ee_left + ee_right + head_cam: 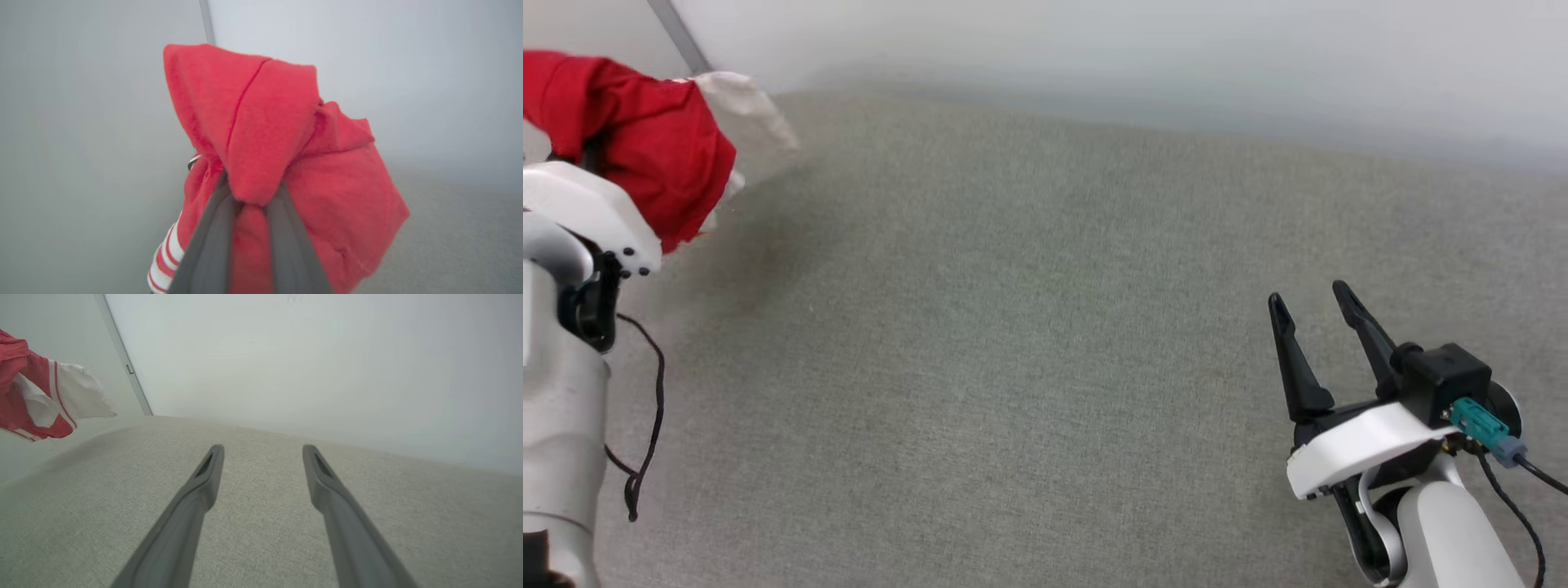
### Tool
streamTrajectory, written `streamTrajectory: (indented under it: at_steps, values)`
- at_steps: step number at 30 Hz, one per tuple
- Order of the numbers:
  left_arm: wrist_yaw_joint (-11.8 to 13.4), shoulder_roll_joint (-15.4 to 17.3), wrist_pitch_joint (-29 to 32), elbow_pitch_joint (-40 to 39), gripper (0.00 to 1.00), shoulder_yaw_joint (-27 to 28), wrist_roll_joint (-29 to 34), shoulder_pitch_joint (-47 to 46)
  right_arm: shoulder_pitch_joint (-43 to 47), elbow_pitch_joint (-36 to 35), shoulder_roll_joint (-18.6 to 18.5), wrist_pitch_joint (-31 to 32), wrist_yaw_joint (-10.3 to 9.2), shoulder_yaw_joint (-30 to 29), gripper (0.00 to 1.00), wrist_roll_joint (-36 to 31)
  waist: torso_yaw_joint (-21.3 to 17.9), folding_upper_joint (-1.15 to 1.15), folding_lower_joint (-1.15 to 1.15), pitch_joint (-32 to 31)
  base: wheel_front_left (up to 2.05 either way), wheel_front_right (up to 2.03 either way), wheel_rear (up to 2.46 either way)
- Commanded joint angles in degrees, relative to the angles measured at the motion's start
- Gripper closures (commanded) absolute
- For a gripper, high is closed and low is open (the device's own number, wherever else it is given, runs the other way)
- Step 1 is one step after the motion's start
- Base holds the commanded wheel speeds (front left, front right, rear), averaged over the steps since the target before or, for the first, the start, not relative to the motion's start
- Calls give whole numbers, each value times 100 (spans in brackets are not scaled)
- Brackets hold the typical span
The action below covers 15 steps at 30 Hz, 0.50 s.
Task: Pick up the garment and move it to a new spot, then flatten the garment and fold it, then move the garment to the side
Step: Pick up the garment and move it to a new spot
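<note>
Our left pincer (253,194) clamps one fold of the red jersey shirt with white striped-trim sleeves (278,122), hanging around its tips above the grey woven surface (1045,343); our right pincer (1307,294) gapes empty, well apart. We judge that small bite could slip

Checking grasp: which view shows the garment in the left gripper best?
The left wrist view: the garment is close up, pinched in the left gripper. The head view shows it bunched at upper left; the right wrist view, its striped sleeve.
</note>
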Motion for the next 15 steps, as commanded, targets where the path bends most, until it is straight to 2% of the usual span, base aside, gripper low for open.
streamTrajectory:
  at_steps: [1, 7, 15]
  values:
    - [21, -65, -163, -50, 100, -45, 64, -81, 99, -9, -3, 1, -2, -30, 0, -22, -37, 0, 0, -310, 0, 0, 0]
    - [-51, -382, -742, -187, 100, -276, 156, -90, 367, -63, -3, 55, -2, -142, 0, -6, -315, 0, 0, -769, 0, 0, 0]
    - [-177, -1102, -876, -509, 100, -740, 122, 350, 644, -287, -1, 227, -2, -309, 0, -52, -1031, 0, 0, -983, 0, 0, 0]
